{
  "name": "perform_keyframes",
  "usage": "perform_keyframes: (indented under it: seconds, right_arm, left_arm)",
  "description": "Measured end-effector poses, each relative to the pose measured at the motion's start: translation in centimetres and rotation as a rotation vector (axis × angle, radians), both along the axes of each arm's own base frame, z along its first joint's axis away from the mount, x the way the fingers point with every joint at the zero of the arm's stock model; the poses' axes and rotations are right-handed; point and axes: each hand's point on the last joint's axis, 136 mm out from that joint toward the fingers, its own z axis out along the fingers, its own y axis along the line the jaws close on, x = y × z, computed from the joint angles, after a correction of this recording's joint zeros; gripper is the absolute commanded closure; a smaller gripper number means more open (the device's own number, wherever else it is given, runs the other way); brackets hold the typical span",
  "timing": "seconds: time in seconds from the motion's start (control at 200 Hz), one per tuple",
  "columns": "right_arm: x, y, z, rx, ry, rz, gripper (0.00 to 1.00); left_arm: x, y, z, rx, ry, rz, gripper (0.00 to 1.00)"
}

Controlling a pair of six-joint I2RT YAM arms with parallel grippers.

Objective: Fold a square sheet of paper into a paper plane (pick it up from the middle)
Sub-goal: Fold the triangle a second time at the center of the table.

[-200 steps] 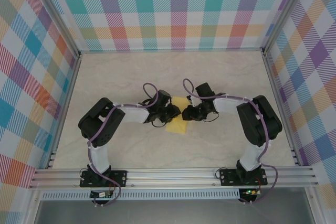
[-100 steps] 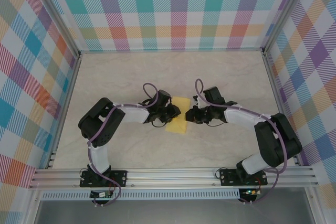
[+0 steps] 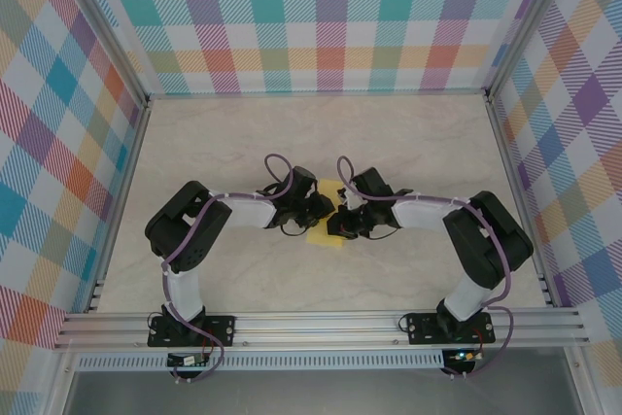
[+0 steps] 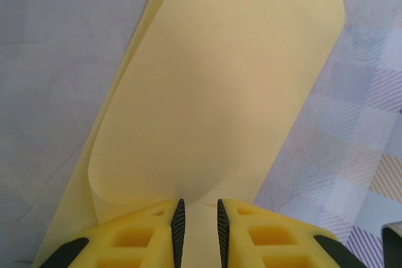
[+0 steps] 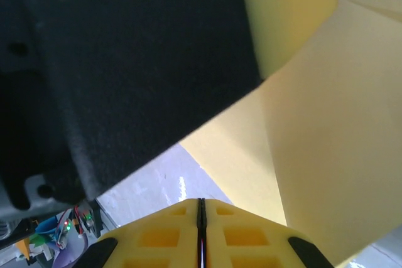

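The pale worktop was closed in by plaid walls on the left, back and right, with an aluminium rail along the near edge. Bare surface lay open behind the arms as far as the back wall, and to either side of them. The crowding was all at the centre.

There were two arms, two claws and one square sheet of paper. The sheet lay near the middle of the worktop, mostly covered by the two claws, which met over it almost tip to tip.

The left claw pinched the sheet. In the left wrist view its yellow fingers stood narrowly apart with paper between them. From there the sheet ran away from the claw, its long axis pointing up and slightly right. It was curled over itself in two layers, with a rounded bend just ahead of the fingers.

The right claw was pressed together, its fingers meeting in a thin line. The sheet passed just beside it on the right. Whether any edge was caught in that claw could not be told.
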Motion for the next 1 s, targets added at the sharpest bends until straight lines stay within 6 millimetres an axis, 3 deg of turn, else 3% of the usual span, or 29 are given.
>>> perform_keyframes:
  seconds: [0.34, 0.795, 1.0]
  right_arm:
    - [0.3, -0.9, -2.9, -0.090, 0.020, -0.022, 0.89]
    - [0.3, -1.2, -2.9, -0.104, -0.008, 0.000, 0.88]
    - [-0.6, -1.7, -2.9, -0.102, 0.001, -0.002, 0.86]
  left_arm:
    - [0.0, 0.0, 0.0, 0.000, 0.000, 0.000, 0.76]
    - [0.0, 0.0, 0.0, 0.001, 0.000, 0.000, 0.77]
    - [0.0, 0.0, -0.1, 0.001, 0.001, 0.000, 0.77]
